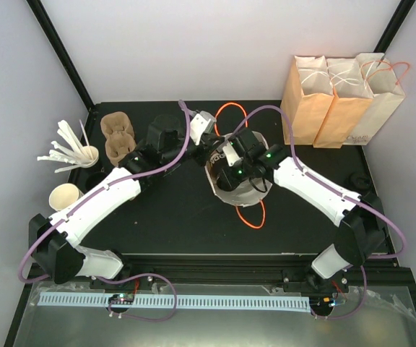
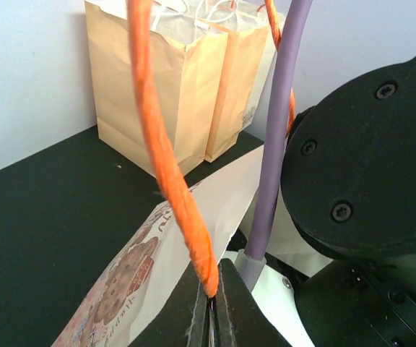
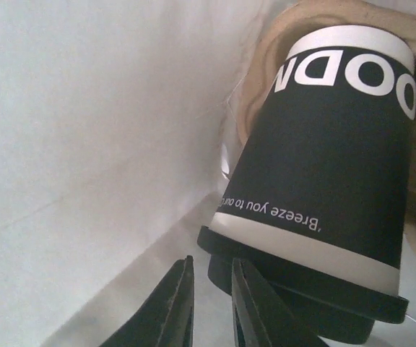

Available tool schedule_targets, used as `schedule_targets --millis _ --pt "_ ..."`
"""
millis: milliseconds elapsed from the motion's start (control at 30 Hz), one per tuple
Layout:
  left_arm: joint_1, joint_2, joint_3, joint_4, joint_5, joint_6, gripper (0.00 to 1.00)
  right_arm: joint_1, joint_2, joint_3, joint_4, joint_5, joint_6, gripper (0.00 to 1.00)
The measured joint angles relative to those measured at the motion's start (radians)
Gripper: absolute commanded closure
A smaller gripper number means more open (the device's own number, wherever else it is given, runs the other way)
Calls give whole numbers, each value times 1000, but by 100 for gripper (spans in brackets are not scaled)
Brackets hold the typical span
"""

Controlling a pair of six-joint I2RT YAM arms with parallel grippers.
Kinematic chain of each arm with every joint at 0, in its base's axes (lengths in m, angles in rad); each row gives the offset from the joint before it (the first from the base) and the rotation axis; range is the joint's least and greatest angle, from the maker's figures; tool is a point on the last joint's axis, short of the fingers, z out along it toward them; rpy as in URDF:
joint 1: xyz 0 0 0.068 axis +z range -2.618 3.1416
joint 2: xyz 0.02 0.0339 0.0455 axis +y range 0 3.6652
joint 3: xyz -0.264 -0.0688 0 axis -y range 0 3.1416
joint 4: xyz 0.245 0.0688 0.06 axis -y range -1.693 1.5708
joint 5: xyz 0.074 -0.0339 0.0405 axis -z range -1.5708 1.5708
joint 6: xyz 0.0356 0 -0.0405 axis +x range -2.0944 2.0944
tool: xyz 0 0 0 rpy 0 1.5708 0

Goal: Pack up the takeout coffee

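Observation:
The takeout coffee (image 3: 331, 144), a black paper cup with white lettering and a black lid (image 3: 295, 278), lies tilted inside the white paper bag (image 1: 226, 196), its lid toward the camera. My right gripper (image 3: 209, 262) is down in the bag just left of the lid, its jaws a narrow gap apart with nothing between them. From above, the right gripper (image 1: 235, 170) partly hides the cup. My left gripper (image 2: 212, 303) is shut on the bag's orange handle (image 2: 165, 144) and holds it up at the bag's far rim (image 1: 208, 144).
Three upright paper bags (image 1: 338, 94) stand at the back right. Brown cup carriers (image 1: 119, 137), a cup of wooden stirrers (image 1: 85, 154) and an empty paper cup (image 1: 65, 195) sit at the left. The bag's other orange handle (image 1: 255, 213) lies on the table.

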Motion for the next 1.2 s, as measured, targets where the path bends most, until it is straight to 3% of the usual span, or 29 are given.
schedule_targets --millis 267,433,467,500,533,567,800,1000,1067,1200 --pt "0 2 -4 -16 17 1 98 -40 10 20 -25 -68 34 98" --pt "-3 3 -11 -44 27 0 98 -145 42 100 -13 -175 137 99" --pt "-6 5 -17 -59 34 0 98 -165 44 118 0 -180 145 96" --pt "-10 7 -23 -80 50 0 98 -179 45 133 19 -185 156 83" --pt "-19 9 -36 -109 66 0 98 -195 45 152 41 -188 160 63" --pt "-26 13 -45 -127 77 0 98 -204 44 165 61 -193 159 55" --pt "-31 20 -58 -190 93 -10 99 -166 18 106 100 -171 32 47" --pt "0 20 -21 -201 53 -52 98 -146 19 116 -56 -71 52 18" --pt "7 13 -17 -188 25 -63 98 -146 44 164 -129 -45 84 3" --pt "9 -16 -30 -166 -30 -88 98 -146 154 338 -246 -27 161 0"
